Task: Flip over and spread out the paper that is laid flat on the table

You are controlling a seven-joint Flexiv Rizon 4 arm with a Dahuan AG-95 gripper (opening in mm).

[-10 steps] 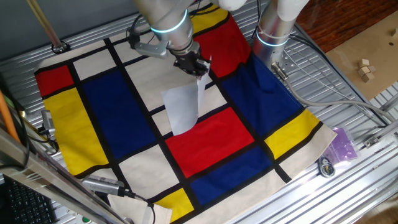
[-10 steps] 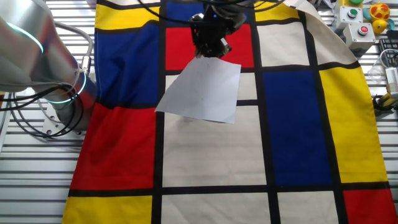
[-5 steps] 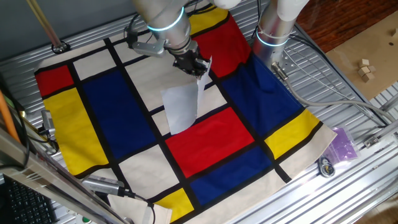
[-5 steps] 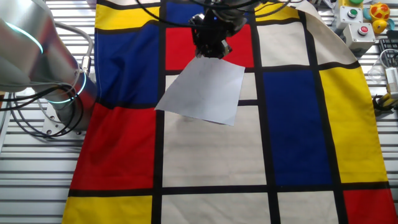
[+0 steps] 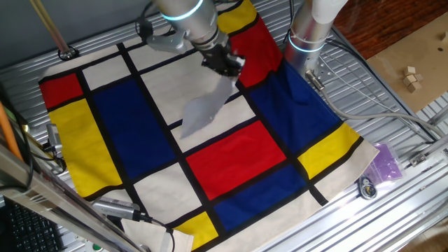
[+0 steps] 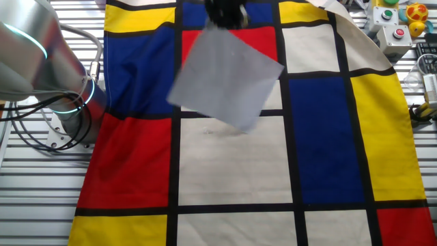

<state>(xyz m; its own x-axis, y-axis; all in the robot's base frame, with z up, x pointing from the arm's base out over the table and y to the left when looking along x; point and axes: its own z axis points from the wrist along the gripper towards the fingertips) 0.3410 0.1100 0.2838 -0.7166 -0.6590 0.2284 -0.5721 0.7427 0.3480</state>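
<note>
The paper is a thin pale grey-white sheet hanging in the air from one edge, swung out and blurred. It also shows in the other fixed view, held over the red and cream blocks of the cloth. My gripper is shut on the sheet's upper edge and holds it clear of the table. In the other fixed view the gripper is at the top edge, partly cut off. The cloth lies flat under the sheet.
A second arm's base stands at the cloth's far right edge; it also shows in the other fixed view with cables. A purple bag and a round metal piece lie on the ribbed metal. Button boxes sit at the corner.
My gripper has risen and shifted with the sheet. The paper has swung up from hanging near the cloth to a higher, more spread and tilted pose.
</note>
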